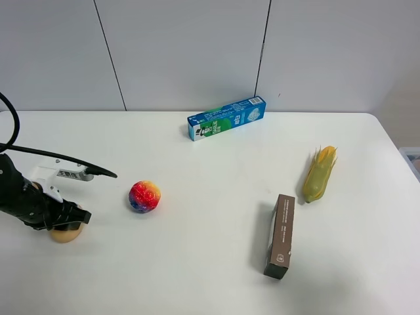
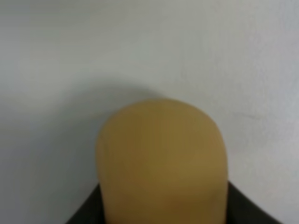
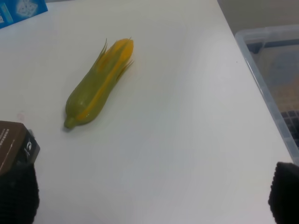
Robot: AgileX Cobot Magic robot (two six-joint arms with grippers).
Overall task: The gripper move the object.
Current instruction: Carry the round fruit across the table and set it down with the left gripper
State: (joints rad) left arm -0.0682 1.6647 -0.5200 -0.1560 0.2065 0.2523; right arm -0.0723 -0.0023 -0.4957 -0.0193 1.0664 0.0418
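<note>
The object is a smooth tan-orange ball (image 1: 66, 234) at the table's left front, mostly covered from above by my left gripper (image 1: 65, 221). In the left wrist view the ball (image 2: 161, 163) fills the middle. Its sides look pressed flat, and black gripper parts show at the lower corners. The ball rests on or just above the white table (image 1: 197, 262). My right gripper (image 3: 149, 198) is out of the exterior view. Its two black fingertips (image 3: 16, 193) stand far apart with nothing between them, above the table near the corn.
A rainbow bumpy ball (image 1: 144, 196) lies right of the left gripper. A blue-green box (image 1: 226, 118) is at the back centre. A brown box (image 1: 280, 235) and a corn cob (image 1: 319, 174) lie on the right; the corn cob (image 3: 96, 86) also shows in the right wrist view. A clear bin (image 3: 275, 70) stands beyond the right edge.
</note>
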